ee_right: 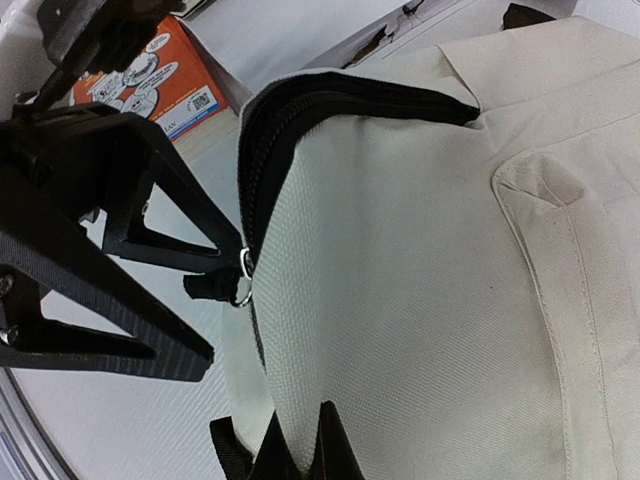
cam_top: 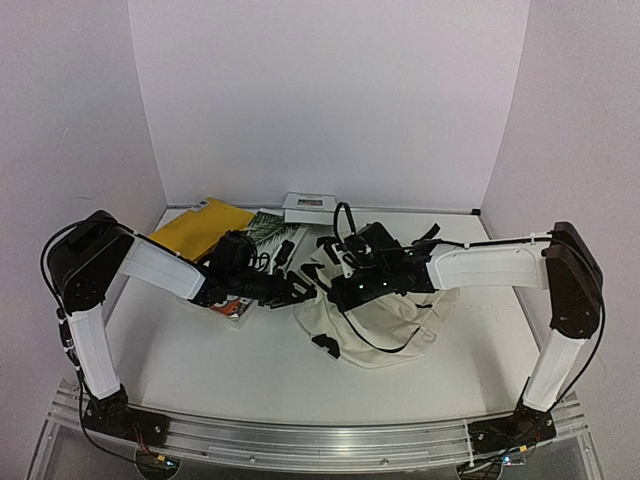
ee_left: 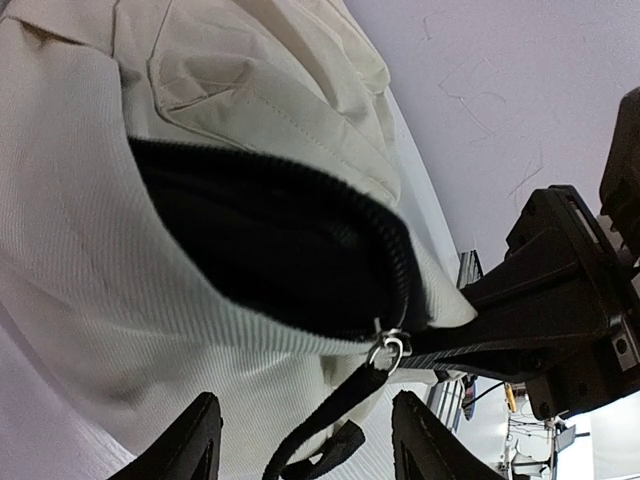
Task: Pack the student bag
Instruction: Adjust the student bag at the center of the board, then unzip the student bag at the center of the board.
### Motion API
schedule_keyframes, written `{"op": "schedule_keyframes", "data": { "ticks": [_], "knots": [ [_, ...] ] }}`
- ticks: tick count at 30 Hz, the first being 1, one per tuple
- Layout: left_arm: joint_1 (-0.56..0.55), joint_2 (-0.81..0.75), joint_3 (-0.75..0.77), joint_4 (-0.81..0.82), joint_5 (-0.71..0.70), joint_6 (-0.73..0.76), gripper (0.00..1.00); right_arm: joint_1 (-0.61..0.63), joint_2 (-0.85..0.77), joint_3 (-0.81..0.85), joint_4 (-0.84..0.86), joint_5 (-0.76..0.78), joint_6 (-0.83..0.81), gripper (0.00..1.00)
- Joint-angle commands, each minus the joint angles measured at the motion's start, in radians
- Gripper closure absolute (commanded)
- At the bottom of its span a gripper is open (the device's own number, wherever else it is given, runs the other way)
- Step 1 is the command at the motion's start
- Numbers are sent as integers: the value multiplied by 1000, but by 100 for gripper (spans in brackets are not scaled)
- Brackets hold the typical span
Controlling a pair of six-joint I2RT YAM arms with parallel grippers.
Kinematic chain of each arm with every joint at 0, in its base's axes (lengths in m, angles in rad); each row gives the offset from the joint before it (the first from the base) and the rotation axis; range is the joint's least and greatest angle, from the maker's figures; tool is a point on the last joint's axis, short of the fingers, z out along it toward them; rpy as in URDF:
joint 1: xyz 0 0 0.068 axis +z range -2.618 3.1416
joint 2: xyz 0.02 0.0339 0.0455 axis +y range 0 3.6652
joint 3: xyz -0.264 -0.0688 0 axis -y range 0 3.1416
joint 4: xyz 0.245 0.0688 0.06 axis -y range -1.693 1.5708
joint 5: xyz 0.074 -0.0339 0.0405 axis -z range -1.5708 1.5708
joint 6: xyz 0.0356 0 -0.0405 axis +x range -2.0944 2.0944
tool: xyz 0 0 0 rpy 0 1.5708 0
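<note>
The student bag (cam_top: 385, 325), cream fabric with black zippers, lies crumpled at the table's middle. Its zipper stands partly open on a dark inside (ee_left: 270, 240). A metal ring with a black zipper pull (ee_left: 340, 405) hangs at the end of the opening. My left gripper (ee_left: 305, 445) is open, its two fingers on either side of that pull without touching it. The right wrist view shows the same left gripper (ee_right: 222, 305) astride the pull (ee_right: 205, 285). My right gripper (ee_right: 303, 450) is shut on a fold of the bag's cream fabric (ee_right: 420, 250) beside the zipper.
A yellow book (cam_top: 200, 228) and a leaf-patterned book (cam_top: 270, 232) lie at the back left. A white box (cam_top: 310, 207) sits by the back wall. An orange book (cam_top: 235, 307) lies under my left arm. White walls close in on three sides.
</note>
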Motion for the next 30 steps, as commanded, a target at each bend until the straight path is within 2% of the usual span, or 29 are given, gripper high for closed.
{"op": "schedule_keyframes", "data": {
  "ticks": [1, 10, 11, 13, 14, 15, 16, 17, 18, 21, 25, 30],
  "knots": [
    [-2, 17, 53, 62, 26, -11, 43, 3, -66, -1, 66, -44, 8, 100],
    [-9, 43, 50, 113, 51, -53, 71, 3, -63, -3, 67, -47, 14, 100],
    [-12, 44, 45, 114, 51, -57, 79, 3, -63, -3, 67, -45, 15, 100],
    [-14, 39, 35, 115, 46, -63, 89, 3, -63, -1, 67, -43, 20, 100],
    [-14, 39, 31, 115, 45, -64, 91, 2, -63, 0, 66, -44, 21, 100],
    [-16, 33, 20, 118, 41, -68, 99, 1, -64, 1, 65, -45, 26, 93],
    [-16, 30, 15, 117, 40, -68, 100, -1, -65, 3, 65, -48, 27, 87],
    [-16, 25, 6, 118, 33, -69, 100, -4, -67, 7, 65, -53, 31, 72],
    [-17, 22, 0, 118, 28, -69, 100, -5, -70, 8, 65, -55, 33, 62],
    [-18, 5, -20, 96, -1, -70, 100, -20, -83, 16, 64, -73, 47, 44],
    [-18, -12, -27, 42, -48, -65, 100, -45, -76, 43, 62, -93, 96, 36],
    [-21, -32, -44, 14, -72, -64, 100, -58, 20, 126, 57, -148, 155, 45]
  ]
}}
